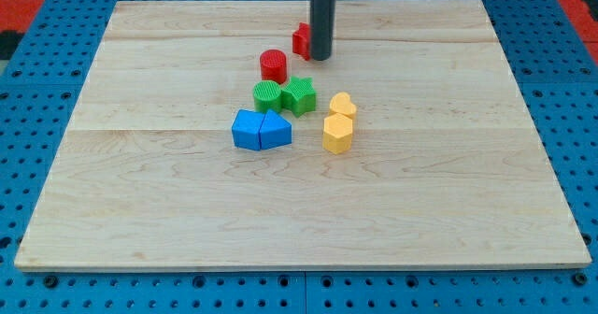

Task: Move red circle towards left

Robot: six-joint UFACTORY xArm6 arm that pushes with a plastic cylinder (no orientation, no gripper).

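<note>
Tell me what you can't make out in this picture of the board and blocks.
- Second red block, camera view: my tip covers its right part, so its shape is unclear, and whether they touch.
- Rod above the tip: cut off by the view's top edge.
- The two blue blocks: pressed together, exact shapes hard to tell.

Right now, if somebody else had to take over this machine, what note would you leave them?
My tip rests near the board's top, against the right side of a partly hidden red block, up and right of the red circle.
The red circle sits just above the green circle and green star.
Done: no push visible.
Left: get my tip to the circle's right, then push left.
</note>
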